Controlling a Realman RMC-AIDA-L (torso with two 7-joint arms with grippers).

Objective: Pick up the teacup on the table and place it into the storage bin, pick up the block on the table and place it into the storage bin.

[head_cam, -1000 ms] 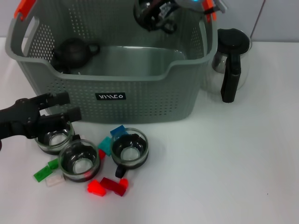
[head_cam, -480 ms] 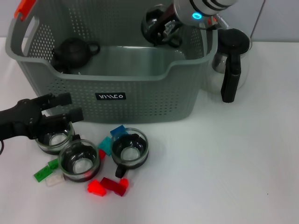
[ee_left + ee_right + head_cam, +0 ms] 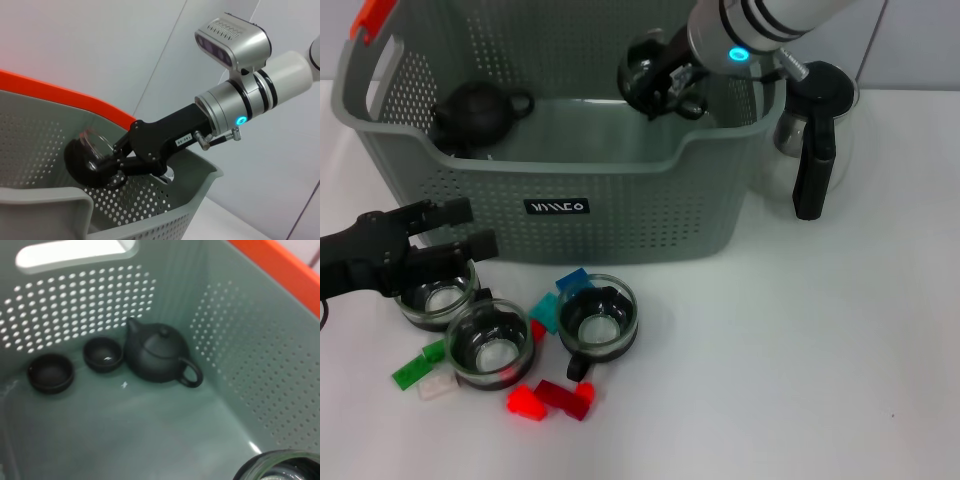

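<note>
Now right end effector grips teacup inside storage bin.

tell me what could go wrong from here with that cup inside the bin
The right end effector holds a glass teacup inside the storage bin; released from there it could hit hard and chip. A black teapot and two small dark cups already sit inside, so a bouncing cup might strike them. The left end effector hovers by three crowded teacups and could knock one.
</note>
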